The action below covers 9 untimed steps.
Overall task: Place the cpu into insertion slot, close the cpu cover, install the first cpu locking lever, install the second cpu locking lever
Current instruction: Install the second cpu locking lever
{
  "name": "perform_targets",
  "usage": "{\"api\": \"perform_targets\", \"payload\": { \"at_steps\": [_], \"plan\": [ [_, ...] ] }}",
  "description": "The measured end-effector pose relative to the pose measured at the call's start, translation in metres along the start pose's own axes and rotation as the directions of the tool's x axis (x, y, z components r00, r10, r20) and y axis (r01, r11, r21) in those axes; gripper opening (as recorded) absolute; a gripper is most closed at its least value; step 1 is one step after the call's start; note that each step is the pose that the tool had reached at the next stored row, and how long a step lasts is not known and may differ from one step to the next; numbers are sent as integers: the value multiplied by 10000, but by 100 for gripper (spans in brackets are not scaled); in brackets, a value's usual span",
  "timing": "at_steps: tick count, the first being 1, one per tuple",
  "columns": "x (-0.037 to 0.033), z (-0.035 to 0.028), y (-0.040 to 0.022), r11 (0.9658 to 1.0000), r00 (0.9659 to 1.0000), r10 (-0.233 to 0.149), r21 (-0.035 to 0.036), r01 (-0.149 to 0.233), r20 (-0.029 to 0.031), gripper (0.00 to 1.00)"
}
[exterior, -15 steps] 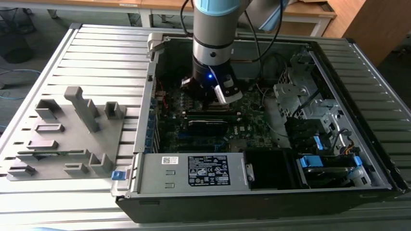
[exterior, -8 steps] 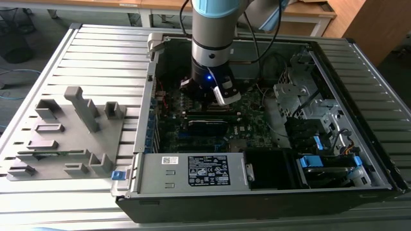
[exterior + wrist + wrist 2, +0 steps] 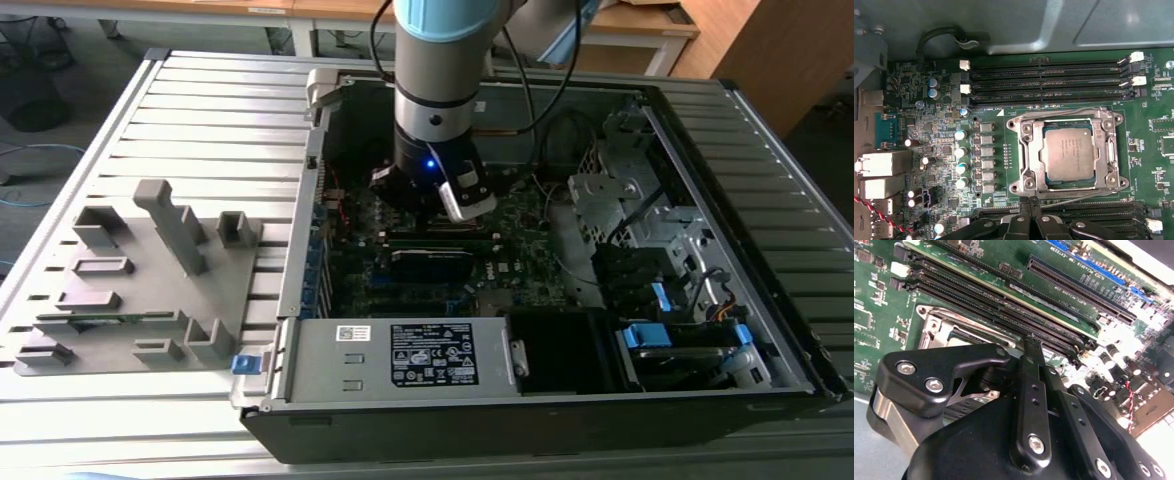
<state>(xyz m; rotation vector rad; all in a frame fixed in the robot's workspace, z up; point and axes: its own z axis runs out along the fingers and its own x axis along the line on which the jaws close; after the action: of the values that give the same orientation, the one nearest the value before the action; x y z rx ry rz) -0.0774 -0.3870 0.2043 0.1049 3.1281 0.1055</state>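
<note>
**A:** Arm's down inside the open computer case [image 3: 747,300] on the slatted worktop [image 3: 200,130], the claw [image 3: 447,200] low over the green motherboard [image 3: 944,115]. Where's the cpu?

**B:** In the first wrist view it's sitting in the insertion slot [image 3: 1026,150], silvery face up: the cpu [image 3: 1066,152], square to the socket. The cpu cover [image 3: 1106,150] lies flat around it, its window framing the chip.

**A:** And the levers?

**B:** Thin wire rods run along two edges of the frame, one beside the memory slots [image 3: 1049,80], one on the claw's side. Whether they're latched, I cannot tell.

**A:** Claw holding anything?

**B:** Nothing between the fingers [image 3: 1030,365]. In the second wrist view they're drawn together, tips meeting, just beside the socket's edge and the long black slots [image 3: 1004,305].

**A:** On the exterior view's left?

**B:** A grey parts fixture [image 3: 140,280] stands on the worktop, close beside the case.
</note>
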Motion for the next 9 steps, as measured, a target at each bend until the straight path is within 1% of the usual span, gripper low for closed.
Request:
{"api": "perform_targets", "payload": {
  "at_steps": [1, 2, 7, 9],
  "plan": [
    [3, 3, -1, 10000, 10000, 0, -10, 0, -2, 11],
    [5, 4, -3, 10000, 10000, 0, -37, 0, -4, 11],
    [8, 8, -13, 9997, 10000, 3, -242, -4, -17, 11],
    [9, 13, -18, 9996, 10000, 5, -276, -5, -18, 11]
  ]
}}
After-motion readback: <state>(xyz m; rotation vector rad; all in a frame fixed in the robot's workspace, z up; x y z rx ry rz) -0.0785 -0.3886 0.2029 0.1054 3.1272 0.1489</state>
